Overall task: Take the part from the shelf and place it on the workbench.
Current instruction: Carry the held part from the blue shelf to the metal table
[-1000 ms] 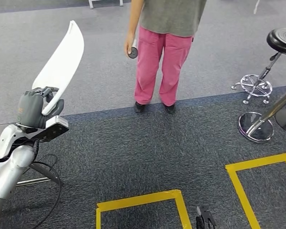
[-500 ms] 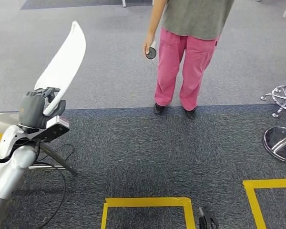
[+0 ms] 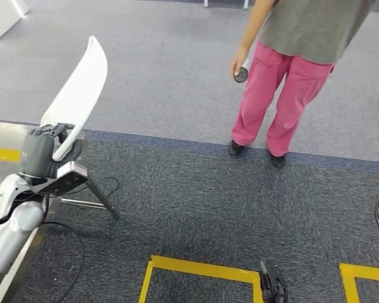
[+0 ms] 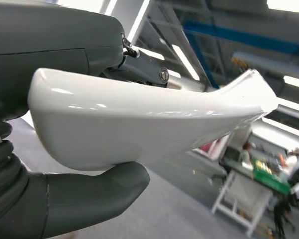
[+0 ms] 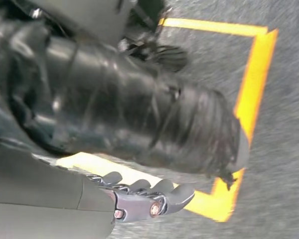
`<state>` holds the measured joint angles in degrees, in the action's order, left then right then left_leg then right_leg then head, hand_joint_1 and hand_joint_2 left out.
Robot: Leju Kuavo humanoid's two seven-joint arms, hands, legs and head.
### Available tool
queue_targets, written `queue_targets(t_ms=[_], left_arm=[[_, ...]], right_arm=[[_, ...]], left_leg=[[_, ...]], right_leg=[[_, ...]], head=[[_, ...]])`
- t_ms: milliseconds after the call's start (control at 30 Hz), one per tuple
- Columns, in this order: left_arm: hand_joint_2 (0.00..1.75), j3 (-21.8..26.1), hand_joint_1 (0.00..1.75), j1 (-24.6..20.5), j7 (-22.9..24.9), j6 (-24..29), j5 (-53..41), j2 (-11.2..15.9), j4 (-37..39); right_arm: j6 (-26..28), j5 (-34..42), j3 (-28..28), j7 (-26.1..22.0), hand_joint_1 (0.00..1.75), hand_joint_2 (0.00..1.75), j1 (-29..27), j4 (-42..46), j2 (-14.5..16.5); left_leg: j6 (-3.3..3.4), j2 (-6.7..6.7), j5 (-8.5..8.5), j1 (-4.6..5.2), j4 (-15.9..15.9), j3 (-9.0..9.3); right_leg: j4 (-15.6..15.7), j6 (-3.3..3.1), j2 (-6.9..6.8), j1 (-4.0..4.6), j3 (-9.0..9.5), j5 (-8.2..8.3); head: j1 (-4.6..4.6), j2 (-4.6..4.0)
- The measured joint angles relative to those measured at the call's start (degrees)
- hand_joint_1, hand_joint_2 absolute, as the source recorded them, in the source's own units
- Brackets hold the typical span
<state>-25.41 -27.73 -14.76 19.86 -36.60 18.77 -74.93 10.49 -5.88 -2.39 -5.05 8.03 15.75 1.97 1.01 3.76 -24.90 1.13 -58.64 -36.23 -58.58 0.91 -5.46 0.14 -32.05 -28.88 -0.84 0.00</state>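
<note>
The white curved part [image 3: 78, 85] rides in the left hand [image 3: 42, 150], raised at the robot's left side and slanting up and away. Held by one end only, it could lever loose or clip the nearby person [image 3: 292, 69]. Thumb and fingers [image 4: 140, 64] pinch it. The right hand [image 5: 140, 196] hangs low, fingers curled on nothing.
</note>
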Motion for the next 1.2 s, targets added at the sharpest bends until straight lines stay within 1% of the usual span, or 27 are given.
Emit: queue_targets(t_ms=[33, 67, 133, 167, 200, 233, 300, 367, 400, 433, 467, 500, 533, 600, 667, 700, 733, 767, 800, 867, 900, 967, 1033, 1100, 1133, 1167, 1200], left_arm=[[1.75, 0.4, 1.75, 0.6, 0.2, 0.1, -0.2, 0.4, -0.9], [1.75, 0.8, 1.75, 1.4, 0.4, 0.2, -0.4, 0.8, -1.8], [1.75, 1.4, 1.75, 2.6, 0.8, 0.2, -1.0, 1.2, -3.4], [1.75, 1.4, 1.75, 2.9, 0.9, 0.1, -1.1, 1.2, -3.6], [1.75, 1.4, 1.75, 3.1, 1.0, 0.0, -1.2, 1.2, -3.7], [1.75, 1.5, 1.75, 3.2, 1.0, -0.1, -1.3, 1.3, -3.9], [1.75, 1.5, 1.75, 3.2, 1.0, -0.1, -1.3, 1.3, -4.2], [1.75, 1.5, 1.75, 3.2, 1.1, -0.2, -1.4, 1.4, -4.4], [1.75, 1.6, 1.75, 3.3, 1.1, -0.3, -1.4, 1.5, -4.4], [1.75, 1.6, 1.75, 3.4, 1.1, -0.3, -1.4, 1.5, -4.4], [1.75, 1.6, 1.75, 3.5, 1.1, -0.4, -1.4, 1.6, -4.5], [1.75, 1.7, 1.75, 3.5, 1.1, -0.4, -1.4, 1.8, -4.5], [1.75, 1.7, 1.75, 3.4, 1.1, -0.5, -1.4, 1.9, -4.5], [1.75, 1.7, 1.75, 3.2, 1.1, -0.8, -1.4, 1.9, -4.5], [1.75, 1.5, 1.75, 3.1, 1.1, -1.2, -1.5, 1.7, -4.3], [1.75, 1.4, 1.75, 3.0, 1.1, -1.3, -1.6, 1.5, -4.1], [1.75, 1.4, 1.75, 2.6, 1.1, -1.4, -1.6, 1.4, -3.8], [1.75, 1.3, 1.75, 2.0, 1.0, -1.4, -1.7, 1.1, -3.4], [1.75, 1.2, 1.75, 1.3, 1.0, -1.4, -1.7, 0.8, -3.0], [1.75, 0.9, 1.75, -0.2, 0.8, -1.4, -1.7, 0.1, -2.0], [1.75, 0.8, 1.75, -0.8, 0.8, -1.4, -1.7, -0.2, -1.6], [1.75, 0.5, 1.75, -1.6, 0.6, -1.4, -1.5, -0.7, -0.7], [1.75, 0.1, 1.75, -2.4, 0.4, -1.4, -1.3, -1.1, -0.1], [1.75, -0.2, 1.75, -3.2, 0.3, -1.4, -1.3, -1.8, 0.6], [1.75, -0.3, 1.75, -3.5, 0.3, -1.4, -1.3, -2.1, 0.9], [1.75, -0.4, 1.75, -3.5, 0.3, -1.4, -1.3, -2.3, 1.2], [1.75, -0.6, 1.75, -3.6, 0.3, -1.4, -1.3, -2.5, 1.4]], right_arm=[[-0.5, 0.3, 0.0, -1.5, 0.0, 0.0, 0.2, 0.3, 0.0], [-1.0, 0.6, 0.0, -3.1, 0.0, 0.0, 0.5, 0.5, 0.0], [-2.2, 1.2, -0.1, -5.4, 0.0, 0.0, 0.6, 0.9, 0.0], [-2.4, 1.3, -0.1, -5.7, 0.0, 0.0, 0.5, 0.9, 0.0], [-2.6, 1.3, -0.2, -5.9, 0.0, 0.0, 0.5, 0.9, 0.0], [-2.6, 1.3, -0.2, -6.1, 0.0, 0.0, 0.5, 1.0, 0.0], [-2.7, 1.3, -0.3, -6.3, 0.0, 0.0, 0.5, 1.0, 0.0], [-2.8, 1.1, -0.3, -6.3, 0.0, 0.0, 0.6, 1.1, 0.0], [-2.8, 1.0, -0.3, -6.2, 0.0, 0.0, 0.6, 1.1, 0.0], [-2.7, 0.9, -0.3, -6.1, 0.0, 0.0, 0.6, 1.1, 0.0], [-2.7, 0.8, -0.3, -5.8, 0.0, 0.0, 0.7, 1.1, 0.0], [-2.6, 0.7, -0.3, -5.4, 0.0, 0.0, 0.8, 1.1, 0.0], [-2.6, 0.5, -0.3, -4.8, 0.0, 0.0, 0.8, 1.1, 0.1], [-2.4, 0.1, -0.3, -2.8, 0.0, 0.0, 0.7, 1.1, 0.0], [-2.3, -0.3, -0.3, 0.4, 0.0, 0.0, 0.5, 1.0, 0.0], [-2.4, -0.4, -0.3, 2.5, 0.0, 0.0, 0.4, 0.9, 0.0], [-2.6, -0.5, -0.3, 4.7, 0.0, 0.0, 0.4, 0.8, 0.0], [-2.9, -0.5, -0.3, 6.7, 0.0, 0.0, 0.4, 0.7, 0.0], [-3.3, -0.5, -0.3, 8.5, 0.0, 0.0, 0.3, 0.6, 0.1], [-3.8, -0.3, -0.4, 10.8, 0.0, 0.0, 0.2, 0.4, 0.1], [-4.1, -0.2, -0.4, 11.6, 0.0, 0.0, 0.1, 0.3, 0.1], [-4.5, -0.1, -0.5, 12.8, 0.0, 0.0, -0.1, 0.1, 0.1], [-4.6, -0.1, -0.6, 13.3, 0.0, 0.0, -0.1, 0.1, 0.1], [-4.7, -0.1, -0.7, 13.5, 0.0, 0.0, -0.2, -0.1, 0.1], [-4.8, -0.1, -0.8, 13.6, 0.0, 0.0, -0.4, -0.1, 0.1], [-4.8, -0.1, -0.9, 13.7, 0.0, 0.0, -0.6, -0.2, 0.1], [-4.8, -0.1, -0.9, 13.8, 0.0, 0.0, -0.8, -0.3, 0.1]], left_leg=[[0.44, -0.97, 0.12, -0.18, 0.3, 0.16], [0.89, -2.12, 0.24, -0.36, 0.5, 0.34], [1.64, -4.63, 0.47, -0.77, 1.1, 0.75], [1.66, -5.5, 0.45, -0.79, 1.0, 0.75], [1.64, -6.32, 0.44, -0.81, 0.9, 0.76], [1.56, -7.11, 0.39, -0.86, 0.8, 0.77], [1.11, -8.6, 0.12, -0.97, 0.3, 0.61], [0.39, -9.88, 0.02, -1.17, -0.2, 0.06], [0.01, -10.48, 0.12, -1.28, -0.3, -0.22], [-0.33, -11.04, 0.28, -1.44, -0.2, -0.39], [-0.6, -11.06, 0.2, -1.51, -0.3, -0.53], [-0.86, -10.13, -0.34, -1.46, -1.0, -0.88], [-1.08, -8.7, -1.41, -1.41, -2.8, -1.65], [-1.51, -5.5, -4.61, -1.44, -9.4, -4.62], [-1.81, -4.58, -6.38, -1.66, -15.2, -7.37], [-1.86, -4.42, -5.82, -1.73, -15.4, -7.52], [-1.82, -4.17, -4.32, -1.75, -13.5, -6.61], [-1.68, -3.62, -2.24, -1.71, -9.8, -4.76], [-1.44, -2.41, -0.83, -1.44, -6.0, -2.77], [-0.74, -0.38, 0.2, -0.72, -0.8, -0.16], [-0.39, -0.02, -0.19, -0.4, -0.1, 0.1], [0.28, -1.09, -0.14, -0.43, 0.3, 0.25], [0.91, -2.19, 0.08, -0.8, 0.8, 0.67], [1.41, -3.28, 0.12, -0.99, 1.0, 0.88], [1.56, -3.94, 0.09, -0.97, 0.9, 0.88], [1.63, -4.67, 0.04, -0.94, 0.9, 0.88], [1.65, -5.44, 0.01, -0.92, 0.9, 0.89]], right_leg=[[-1.7, 0.33, 0.9, -0.1, -0.72, -1.15], [-5.0, 0.68, 2.05, -0.22, -2.21, -2.86], [-13.6, 1.26, 4.99, -0.45, -6.69, -6.51], [-15.9, 1.34, 5.28, -0.49, -8.21, -6.67], [-15.7, 1.39, 5.41, -0.54, -8.58, -5.6], [-13.4, 1.41, 5.63, -0.62, -7.91, -3.62], [-5.9, 1.43, 7.61, -0.99, -4.81, 0.42], [-1.4, 1.24, 9.64, -1.22, -2.54, 1.6], [-0.8, 1.02, 9.93, -1.17, -2.14, 1.31], [-0.6, 0.72, 9.43, -1.09, -2.0, 1.27], [-0.5, 0.41, 8.83, -1.07, -1.89, 1.38], [-0.2, 0.04, 8.23, -1.1, -1.69, 1.48], [0.0, -0.28, 7.57, -1.15, -1.51, 1.55], [0.2, -0.75, 6.17, -1.03, -1.26, 1.47], [0.2, -0.93, 4.68, -0.89, -1.18, 1.27], [0.2, -0.93, 3.95, -0.87, -1.12, 1.16], [0.1, -0.86, 3.26, -0.85, -1.0, 1.04], [0.1, -0.74, 2.57, -0.82, -0.79, 0.89], [0.2, -0.58, 1.93, -0.76, -0.59, 0.73], [0.3, -0.09, 0.74, -0.49, -0.31, 0.43], [0.4, 0.2, 0.13, -0.37, -0.19, 0.33], [0.5, 0.87, -0.67, -0.34, 0.04, 0.0], [-1.4, 1.39, 1.53, -0.56, -0.77, -1.4], [-8.0, 1.63, 4.59, -0.72, -4.15, -4.42], [-12.0, 1.68, 5.17, -0.73, -6.41, -5.83], [-15.0, 1.74, 5.35, -0.73, -8.31, -6.42], [-16.1, 1.76, 5.42, -0.73, -9.37, -5.93]], head=[[0.15, 0.0], [0.3, 0.0], [0.58, 0.0], [0.59, 0.0], [0.58, 0.0], [0.58, 0.0], [0.61, 0.0], [0.6, 0.0], [0.62, 0.0], [0.59, 0.0], [0.6, 0.0], [0.46, 0.0], [0.3, 0.0], [0.02, 0.0], [0.0, 0.0], [-0.01, 0.0], [-0.01, 0.0], [-0.01, 0.0], [0.0, 0.0], [0.02, 0.0], [0.02, 0.0], [0.07, 0.0], [0.22, 0.0], [0.48, 0.0], [0.57, 0.0], [0.56, 0.0], [0.57, 0.0]])
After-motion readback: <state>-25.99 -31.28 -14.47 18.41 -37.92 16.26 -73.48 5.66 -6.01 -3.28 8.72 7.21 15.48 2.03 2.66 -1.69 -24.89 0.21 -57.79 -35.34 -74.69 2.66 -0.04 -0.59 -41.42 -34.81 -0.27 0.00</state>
